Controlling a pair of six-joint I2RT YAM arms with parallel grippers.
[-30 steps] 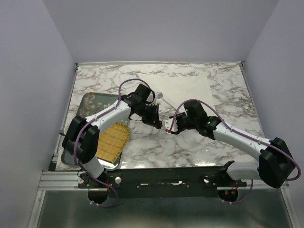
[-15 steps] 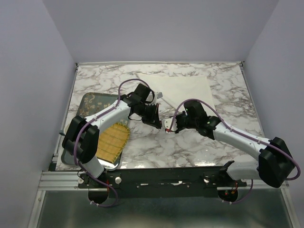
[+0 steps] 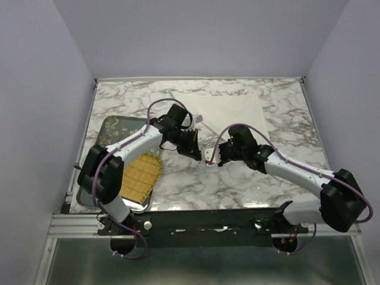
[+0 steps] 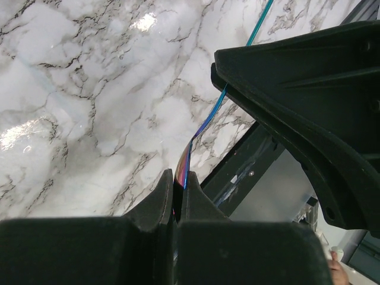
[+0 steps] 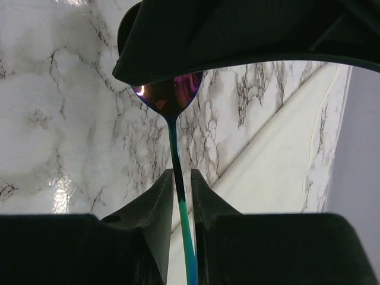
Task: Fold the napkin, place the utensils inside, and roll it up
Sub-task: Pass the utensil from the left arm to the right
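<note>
Arms bent at the elbow, seen from overhead, meet just off the near left corner of the napkin (image 3: 228,113). The left gripper (image 3: 197,154) and right gripper (image 3: 209,158) are nearly tip to tip over the marble table (image 3: 237,184). From the left wrist, I see its jaws clenched on the reddish bowl end of the spoon (image 4: 206,120), blue handle slanting away. From the right wrist, the jaws closely flank that handle, with the napkin's edge just behind. Whether they pinch it I cannot tell.
</note>
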